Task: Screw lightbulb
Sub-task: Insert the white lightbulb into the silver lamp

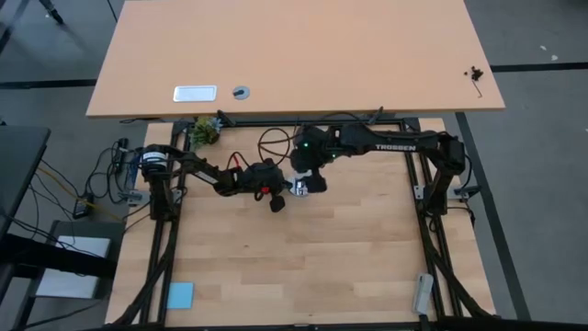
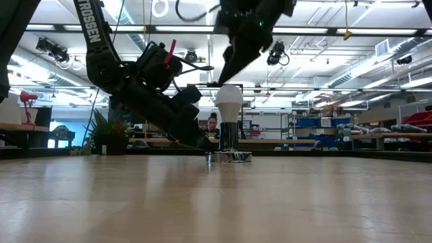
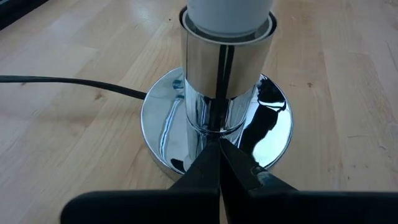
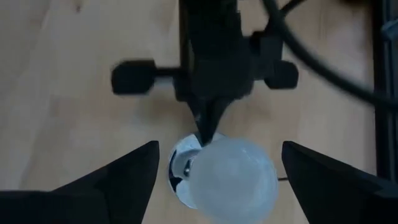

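The white frosted lightbulb stands upright with its narrow end inside the cup of a shiny silver socket. The socket rises from a round silver disc that lies flat on the wooden table. My left gripper is shut, its tips at the foot of the socket's stem; it also shows in the high view. My right gripper is wide open above the bulb, one finger on either side of it and apart from it in the right wrist view. My left gripper rests its shut fingertips on the silver disc right at the foot of the socket's stem. The fingers come slanting down from the table's left. The disc lies flat on the table and the socket stands upright.
A black cord runs from the disc across the wood. A blue card lies at the near left corner and a grey piece at the near right. A second table stands beyond the far edge.
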### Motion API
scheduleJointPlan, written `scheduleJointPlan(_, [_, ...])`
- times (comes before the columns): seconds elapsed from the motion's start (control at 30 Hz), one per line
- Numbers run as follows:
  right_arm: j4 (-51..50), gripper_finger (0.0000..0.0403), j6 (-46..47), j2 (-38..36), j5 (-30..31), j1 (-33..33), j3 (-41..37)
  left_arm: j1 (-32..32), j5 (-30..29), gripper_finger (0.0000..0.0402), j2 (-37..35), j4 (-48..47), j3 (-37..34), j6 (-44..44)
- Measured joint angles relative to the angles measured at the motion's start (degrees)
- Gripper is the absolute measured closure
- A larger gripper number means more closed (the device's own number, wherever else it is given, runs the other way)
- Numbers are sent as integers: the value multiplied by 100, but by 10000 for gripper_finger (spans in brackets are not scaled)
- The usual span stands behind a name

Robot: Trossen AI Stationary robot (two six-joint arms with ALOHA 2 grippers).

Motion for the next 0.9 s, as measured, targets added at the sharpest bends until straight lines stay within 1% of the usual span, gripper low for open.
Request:
scheduleJointPlan(0.23, [165,76,-164,1,-7,-190,-369,0,-2,399,0,4,-2,2])
scheduleJointPlan(0.4, [282,96,277,0,-2,-182,-521,1,-2,399,0,4,-2,27])
scheduleJointPlan(0.5, [375,112,1053,-11,261,-95,-583,2,0,399,0,2,0,26])
scheduleJointPlan(0.63, [353,128,2918,-15,893,68,-591,2,-2,399,0,0,0,24])
scheduleJointPlan(0.7, [309,128,3807,-17,1079,138,-592,2,-2,399,0,0,-1,23])
scheduleJointPlan(0.73, [305,126,4083,-17,1123,172,-594,2,-2,399,0,0,-1,23])
scheduleJointPlan(0.8, [311,116,4221,-19,1186,258,-594,2,0,399,0,0,0,18])
scheduleJointPlan(0.9, [320,96,3992,-23,1258,376,-592,2,-2,399,0,0,-1,-53])
